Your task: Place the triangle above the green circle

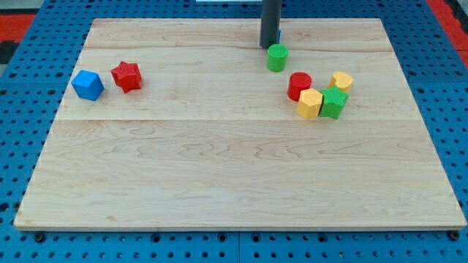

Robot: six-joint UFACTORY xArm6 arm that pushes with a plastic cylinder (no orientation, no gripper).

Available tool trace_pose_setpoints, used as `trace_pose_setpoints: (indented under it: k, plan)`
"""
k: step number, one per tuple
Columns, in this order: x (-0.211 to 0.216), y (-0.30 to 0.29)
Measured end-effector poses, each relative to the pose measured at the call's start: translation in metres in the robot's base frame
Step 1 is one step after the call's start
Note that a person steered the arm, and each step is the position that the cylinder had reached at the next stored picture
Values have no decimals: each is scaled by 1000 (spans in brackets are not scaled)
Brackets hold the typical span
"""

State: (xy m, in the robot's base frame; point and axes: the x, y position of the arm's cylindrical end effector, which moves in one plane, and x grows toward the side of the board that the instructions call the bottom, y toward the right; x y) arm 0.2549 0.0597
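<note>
The green circle (276,57) stands near the view's top, right of centre. My tip (269,46) rests just above and slightly left of it, almost touching. A thin sliver of blue (278,34) shows at the rod's right edge, above the green circle. The rod hides the rest of it, so I cannot tell its shape. No triangle shows plainly anywhere on the board.
A red circle (299,85), yellow hexagon (310,103), green star (334,102) and yellow heart (341,80) cluster at the view's right. A blue cube (88,85) and red star (126,76) sit at the left. The wooden board (234,175) lies on a blue pegboard.
</note>
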Motion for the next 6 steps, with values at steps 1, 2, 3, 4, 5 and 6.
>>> trace_pose_setpoints:
  k: [1,2,3,4,5,6]
  plan:
    - [-25,-17]
    - [-38,-66]
    - [-61,-67]
    - [-63,-45]
    - [-63,7]
    - [-53,50]
